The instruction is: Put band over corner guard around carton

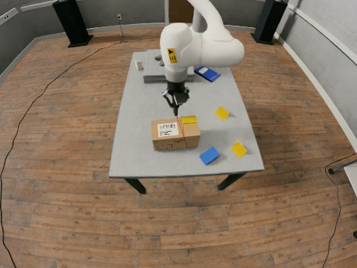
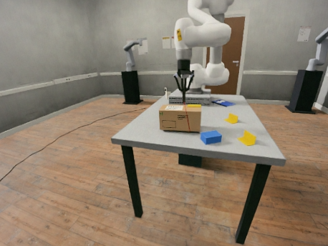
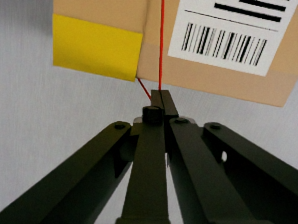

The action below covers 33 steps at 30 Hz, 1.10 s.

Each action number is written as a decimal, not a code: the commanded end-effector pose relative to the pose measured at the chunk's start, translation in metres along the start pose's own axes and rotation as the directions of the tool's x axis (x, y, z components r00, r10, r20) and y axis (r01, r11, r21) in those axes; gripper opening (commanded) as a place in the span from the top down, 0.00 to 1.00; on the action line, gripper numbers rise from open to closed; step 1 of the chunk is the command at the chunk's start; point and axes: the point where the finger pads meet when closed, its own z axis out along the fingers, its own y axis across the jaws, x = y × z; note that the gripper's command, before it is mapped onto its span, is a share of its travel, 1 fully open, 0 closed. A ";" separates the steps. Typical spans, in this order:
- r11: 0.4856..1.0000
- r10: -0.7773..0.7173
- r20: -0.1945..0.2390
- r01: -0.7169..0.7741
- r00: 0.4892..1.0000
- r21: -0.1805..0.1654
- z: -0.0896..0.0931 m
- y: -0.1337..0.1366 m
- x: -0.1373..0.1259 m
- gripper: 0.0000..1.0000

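Observation:
A brown carton [image 1: 175, 134] with a barcode label sits level near the middle of the grey table; it also shows in the side view [image 2: 180, 118]. A yellow corner guard [image 1: 189, 119] lies on its top far-right corner and shows in the wrist view [image 3: 95, 47]. A thin red band [image 1: 181, 132] runs round the carton to the left of the guard, not over it. My gripper [image 1: 177, 111] is at the carton's far top edge, shut on the band [image 3: 161, 45]. The band is drawn out into a small loop at the fingertips [image 3: 161, 97].
Two loose yellow guards [image 1: 221, 113] [image 1: 238, 149] and a blue block [image 1: 210, 155] lie to the right of the carton. A grey slab [image 1: 156, 68], a small white block [image 1: 139, 65] and a dark blue booklet [image 1: 206, 73] are at the table's far end.

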 end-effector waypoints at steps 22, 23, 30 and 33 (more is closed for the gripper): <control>1.000 0.000 -0.001 0.000 1.000 0.000 -0.001 -0.007 0.001 0.90; 1.000 0.000 -0.001 0.000 1.000 0.000 -0.001 -0.009 0.001 0.90; 1.000 0.000 -0.001 0.000 1.000 0.000 -0.001 -0.023 0.003 0.90; 1.000 0.000 -0.001 0.000 1.000 0.000 -0.001 -0.025 0.004 0.90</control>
